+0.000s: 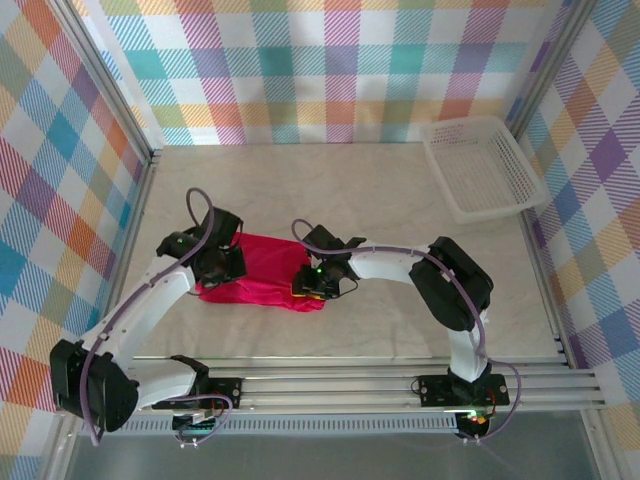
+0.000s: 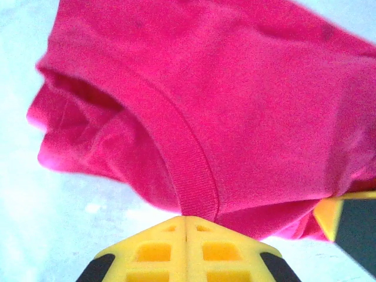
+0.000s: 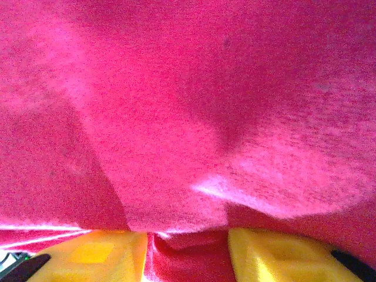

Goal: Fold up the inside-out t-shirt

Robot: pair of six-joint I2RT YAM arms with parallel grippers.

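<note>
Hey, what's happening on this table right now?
Two robot arms are working on a crimson t-shirt lying bunched on the table. The left gripper is shut on its ribbed collar edge, and the right gripper is partly open with fabric between its fingers. A white mesh basket sits apart, far right.

No text, label, brand or number can be read in any of the views. The inside-out t-shirt (image 1: 262, 268) shows only plain crimson cloth, and its collar ribbing (image 2: 191, 176) carries no legible writing.

One t-shirt (image 1: 262, 270), one basket (image 1: 480, 170) (white mesh), two arms (image 1: 150, 300) (image 1: 400, 265), one table (image 1: 400, 200)
</note>
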